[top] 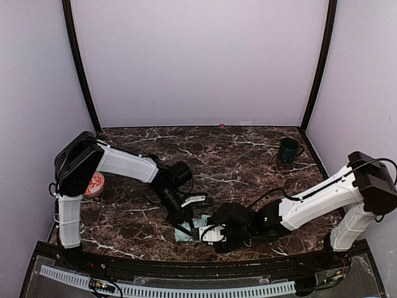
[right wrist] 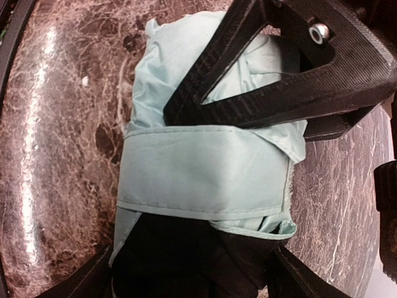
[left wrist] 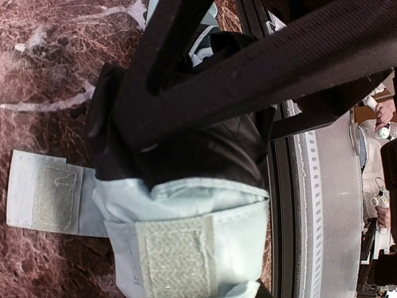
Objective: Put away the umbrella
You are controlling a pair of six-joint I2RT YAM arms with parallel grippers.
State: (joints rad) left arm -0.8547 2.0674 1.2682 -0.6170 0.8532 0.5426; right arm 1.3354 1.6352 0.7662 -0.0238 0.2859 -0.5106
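At near-centre of the table (top: 248, 161), the umbrella (right wrist: 205, 167) lies collapsed and rolled into a bundle. Left pincer (top: 184, 222) clamps its black-lined end. Right pincer (top: 208, 233) sits over the mint end; we can't tell if it grips. Strap tab (left wrist: 46, 198) lies loose, Velcro up, so we judge fastening and stowing remain.

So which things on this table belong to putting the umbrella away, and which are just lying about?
Job in hand:
- umbrella, a folded mint bundle
- left gripper and right gripper, both at it

Lying about:
- dark green mug, far right
- red-and-white round thing, left edge
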